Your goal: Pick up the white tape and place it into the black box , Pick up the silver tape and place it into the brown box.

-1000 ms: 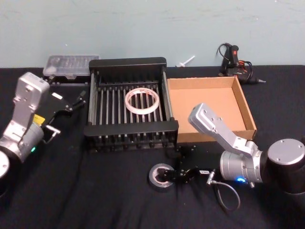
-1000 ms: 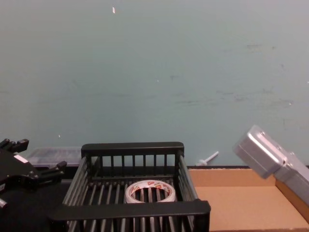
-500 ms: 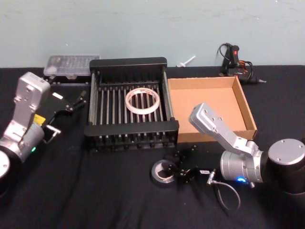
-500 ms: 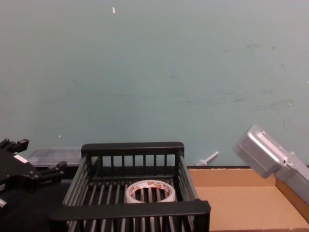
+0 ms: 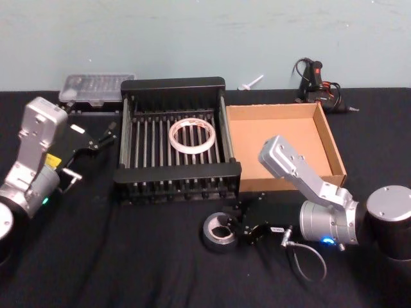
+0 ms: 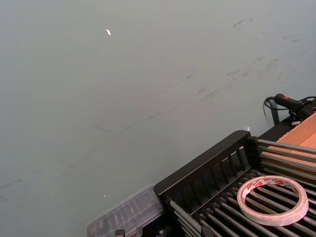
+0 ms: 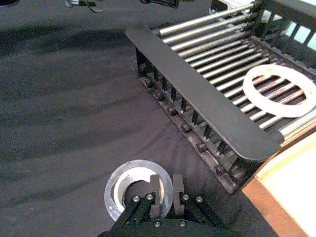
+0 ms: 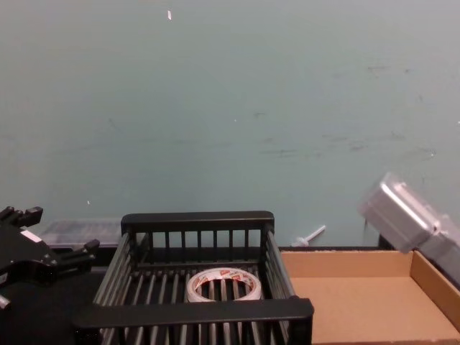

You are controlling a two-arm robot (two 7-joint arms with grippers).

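The silver tape (image 5: 217,230) sits on the black cloth in front of the black box (image 5: 173,84), slightly tipped. My right gripper (image 5: 239,228) is shut on its near wall; in the right wrist view one finger is inside the hole of the silver tape (image 7: 129,189) and the other outside, at the gripper (image 7: 166,190). The white tape (image 5: 191,135) lies flat on the bars inside the black box, also visible as the white tape (image 8: 223,285). The brown box (image 5: 282,149) stands right of the crate, with nothing in it. My left gripper (image 5: 96,141) is parked open at the far left.
A clear plastic case (image 5: 96,86) lies behind the crate at the back left. A black tool with cables (image 5: 314,80) and a small white part (image 5: 250,82) lie at the back right edge. Black cloth covers the table.
My right gripper's fingers have closed on the silver tape's wall. The roll has tipped and shifted slightly, and the right arm's wrist has risen a little. The left arm has not moved.
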